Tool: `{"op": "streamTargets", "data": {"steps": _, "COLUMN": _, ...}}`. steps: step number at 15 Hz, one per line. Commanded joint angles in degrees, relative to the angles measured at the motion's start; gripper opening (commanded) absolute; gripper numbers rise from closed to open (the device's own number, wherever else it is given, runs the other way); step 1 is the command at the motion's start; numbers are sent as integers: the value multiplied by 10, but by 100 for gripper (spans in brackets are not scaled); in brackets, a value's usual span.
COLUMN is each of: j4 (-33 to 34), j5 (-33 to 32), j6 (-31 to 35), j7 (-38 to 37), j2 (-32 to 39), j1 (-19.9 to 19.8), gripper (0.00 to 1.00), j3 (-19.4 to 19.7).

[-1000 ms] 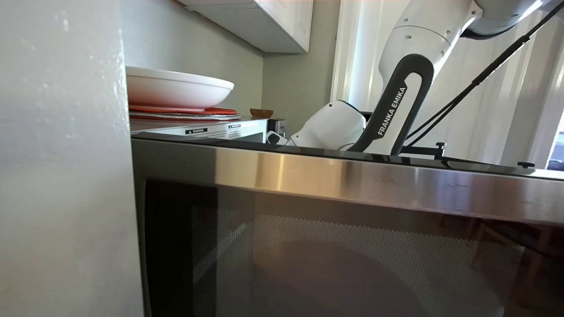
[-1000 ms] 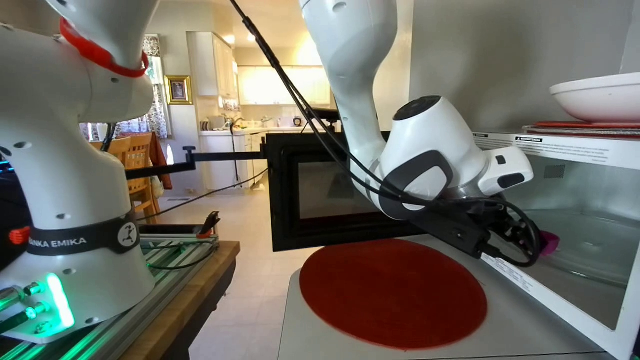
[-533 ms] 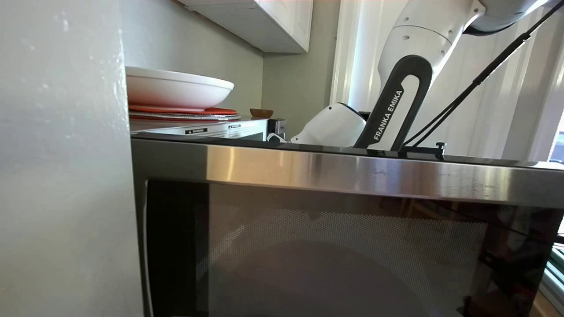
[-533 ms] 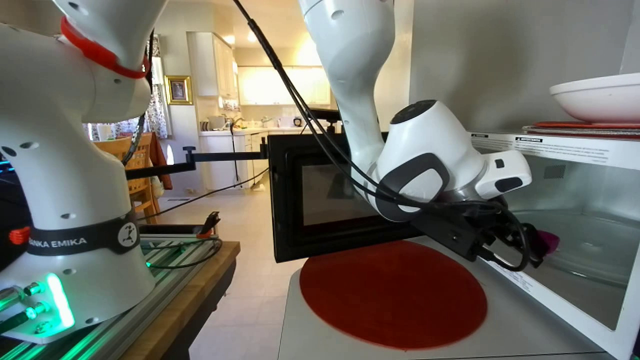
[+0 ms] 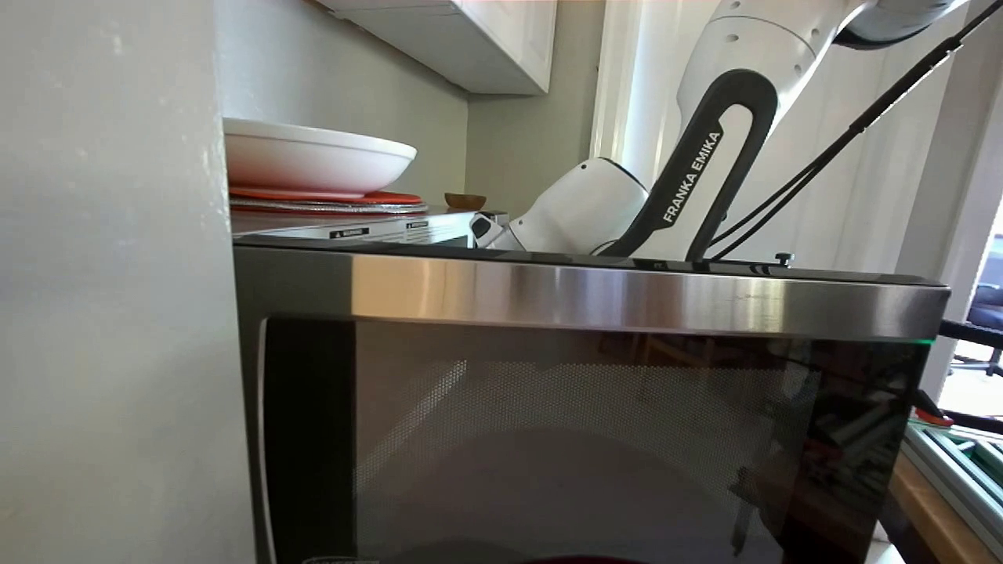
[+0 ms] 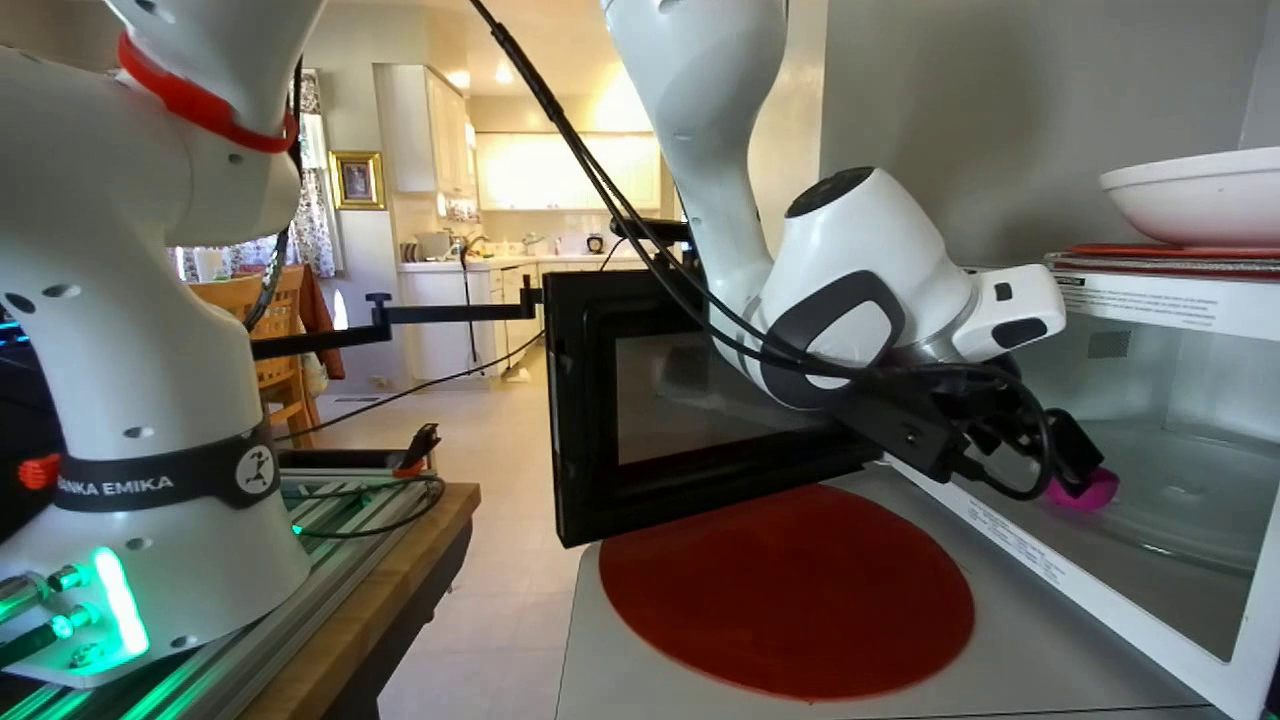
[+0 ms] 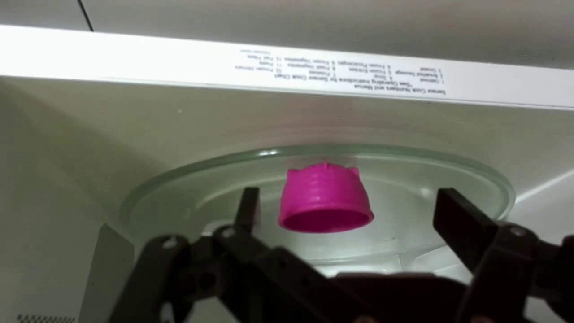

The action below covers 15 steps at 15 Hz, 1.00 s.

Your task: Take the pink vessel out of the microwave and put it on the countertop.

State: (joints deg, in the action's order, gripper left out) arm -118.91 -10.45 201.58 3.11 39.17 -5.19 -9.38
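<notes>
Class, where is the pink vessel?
In the microwave, the vessel sits on the glass plate; the wrist view shows it slightly right of centre, between the open fingers.

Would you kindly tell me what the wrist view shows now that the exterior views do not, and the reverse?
Only the wrist view: the gripper plainly open, the whole rim of the pink vessel, and readable words on the printed label.
Only the exterior views: the open microwave door and a white bowl in both; a red round mat and a small wooden bowl, each in an exterior view.
Shared by the wrist view and an exterior view: the vessel, the gripper and the glass turntable.
</notes>
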Motion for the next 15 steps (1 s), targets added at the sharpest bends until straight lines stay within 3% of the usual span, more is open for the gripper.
{"op": "streamTargets", "data": {"steps": 1, "j4": -1, "j5": -2, "j6": 0, "j7": -5, "j2": 0, "j1": 5, "gripper": 100, "j3": 5}}
{"op": "streamTargets", "data": {"steps": 3, "j4": -2, "j5": -2, "j6": 0, "j7": -5, "j2": 0, "j1": 5, "gripper": 100, "j3": 5}}
{"op": "streamTargets", "data": {"steps": 11, "j4": 16, "j5": -36, "j6": 4, "j7": 2, "j2": 4, "j1": -56, "gripper": 100, "j3": -14}}
{"op": "streamTargets", "data": {"steps": 15, "j4": 16, "j5": -58, "j6": 8, "j7": 0, "j2": 14, "j1": -83, "gripper": 100, "j3": -42}}
